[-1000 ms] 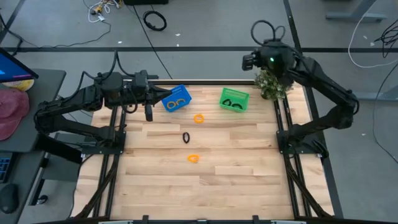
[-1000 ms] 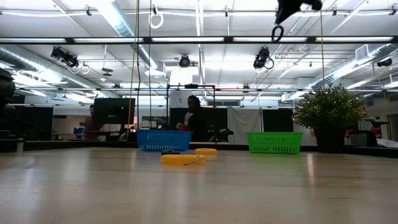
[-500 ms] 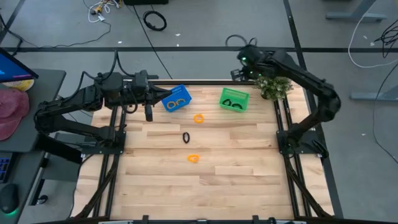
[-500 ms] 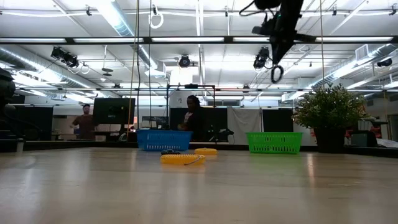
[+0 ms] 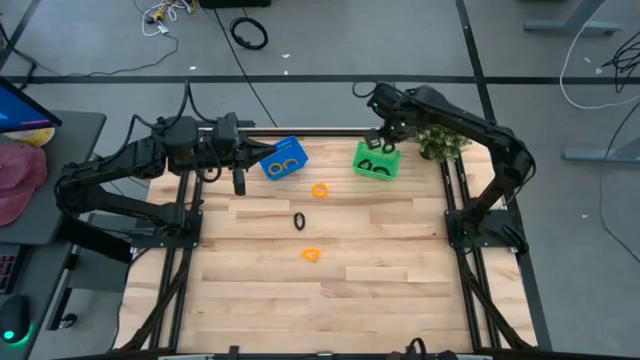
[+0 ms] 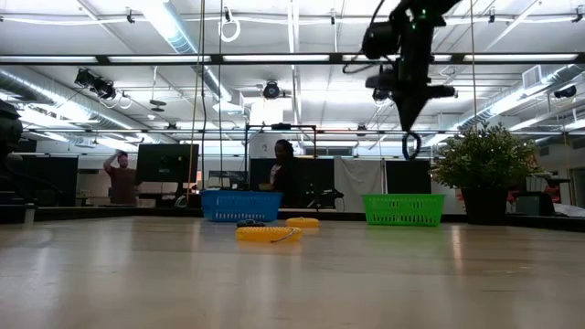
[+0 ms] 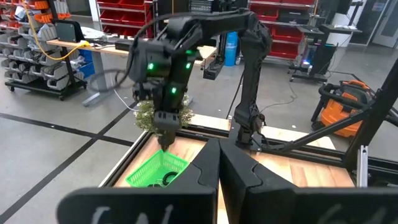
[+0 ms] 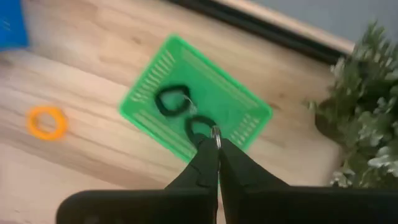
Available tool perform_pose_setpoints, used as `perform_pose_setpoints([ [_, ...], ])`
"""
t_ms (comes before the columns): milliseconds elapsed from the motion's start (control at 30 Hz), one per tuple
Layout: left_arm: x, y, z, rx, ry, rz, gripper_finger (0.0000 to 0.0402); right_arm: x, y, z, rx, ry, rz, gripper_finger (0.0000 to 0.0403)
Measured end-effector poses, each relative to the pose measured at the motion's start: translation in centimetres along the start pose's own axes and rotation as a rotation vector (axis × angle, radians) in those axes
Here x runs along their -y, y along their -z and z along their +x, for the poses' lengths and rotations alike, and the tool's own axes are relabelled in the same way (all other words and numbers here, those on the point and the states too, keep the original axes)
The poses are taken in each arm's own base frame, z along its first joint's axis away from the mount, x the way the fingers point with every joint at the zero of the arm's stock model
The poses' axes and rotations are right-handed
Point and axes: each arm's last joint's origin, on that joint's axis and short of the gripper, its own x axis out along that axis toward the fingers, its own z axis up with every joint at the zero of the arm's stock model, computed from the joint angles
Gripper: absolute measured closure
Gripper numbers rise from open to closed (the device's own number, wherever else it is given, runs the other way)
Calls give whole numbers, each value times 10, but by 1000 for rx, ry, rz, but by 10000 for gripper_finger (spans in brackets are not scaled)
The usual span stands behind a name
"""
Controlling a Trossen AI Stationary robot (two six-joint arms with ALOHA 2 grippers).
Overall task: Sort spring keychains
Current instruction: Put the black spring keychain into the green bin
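My right gripper (image 5: 384,143) hovers over the green basket (image 5: 376,160), shut on a black spring keychain (image 6: 412,144) that dangles above it. Two more black keychains lie inside that basket. The blue basket (image 5: 284,158) holds orange keychains. Loose on the wood lie an orange keychain (image 5: 319,190), a black one (image 5: 299,221) and another orange one (image 5: 311,254). My left gripper (image 5: 239,182) waits shut beside the blue basket, on its left. My right gripper pinches the black keychain at its top, by the small metal ring (image 8: 216,132), between the two fingertips (image 8: 210,152). The fingers point down from above. The coiled loop (image 8: 199,129) hangs free below them, lifted clear over the green basket.
A potted plant (image 5: 437,140) stands at the table's far right corner, just right of the green basket. The near half of the wooden table (image 5: 330,300) is bare. People move in the room beyond the far edge (image 6: 283,174).
My right arm has swung from high over the far right corner toward the table's left and come down over the green basket, carrying the black keychain hanging below its shut fingers. The left arm and the loose keychains have stayed put.
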Motion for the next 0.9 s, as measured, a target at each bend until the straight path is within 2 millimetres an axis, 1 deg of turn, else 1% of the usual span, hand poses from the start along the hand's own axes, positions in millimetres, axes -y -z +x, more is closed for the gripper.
perform_pose_setpoints([
  [167, 0, 0, 0, 0, 0, 15, 394, 8, 5, 29, -77, -19, 22, 403],
  [300, 0, 0, 0, 0, 0, 15, 394, 9, 12, 49, -102, -20, 61, 403],
  [567, 0, 0, 0, 0, 0, 14, 394, 12, 18, 83, -61, -41, 122, 403],
  [733, 0, 0, 0, 0, 0, 14, 394, 15, 22, 97, -35, -39, 148, 403],
  [900, 0, 0, 0, 0, 0, 10, 394, 16, 25, 103, -29, -33, 134, 401],
])
